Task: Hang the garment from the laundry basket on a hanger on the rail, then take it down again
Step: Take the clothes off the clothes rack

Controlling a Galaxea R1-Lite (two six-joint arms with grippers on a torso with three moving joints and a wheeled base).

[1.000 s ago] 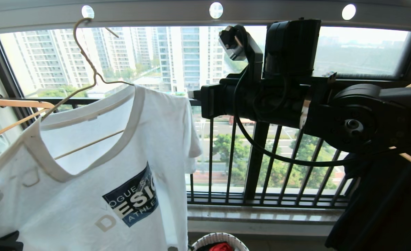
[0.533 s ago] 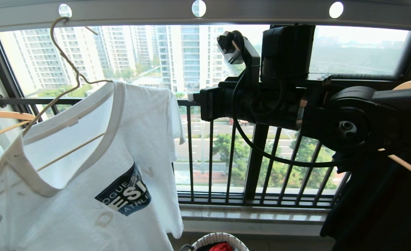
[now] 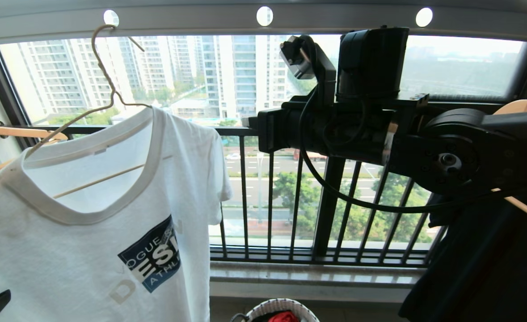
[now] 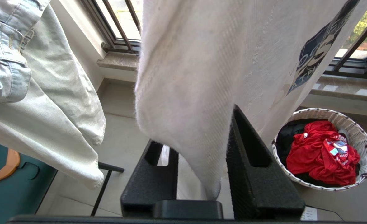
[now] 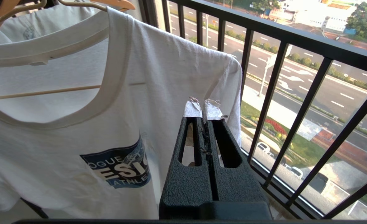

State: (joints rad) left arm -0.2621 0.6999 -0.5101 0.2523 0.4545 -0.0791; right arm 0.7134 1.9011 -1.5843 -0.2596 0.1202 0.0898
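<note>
While the white T-shirt (image 3: 89,250) hangs on the wire hanger (image 3: 104,78) hooked into a hole of the grey rail (image 3: 335,20) at the left, the left tool (image 4: 202,174) sits low with its jaws partly apart around the hem, cloth draped loosely between them. The right tool (image 5: 205,124) is pinched closed and empty by the far sleeve. Honestly, a snagged hem could drag that lopsided hanger off its hole. The laundry basket (image 3: 263,311) sits below.

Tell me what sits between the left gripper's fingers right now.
In the left wrist view, the left gripper has its fingers apart with a hanging fold of the white T-shirt between them; nothing else.
</note>
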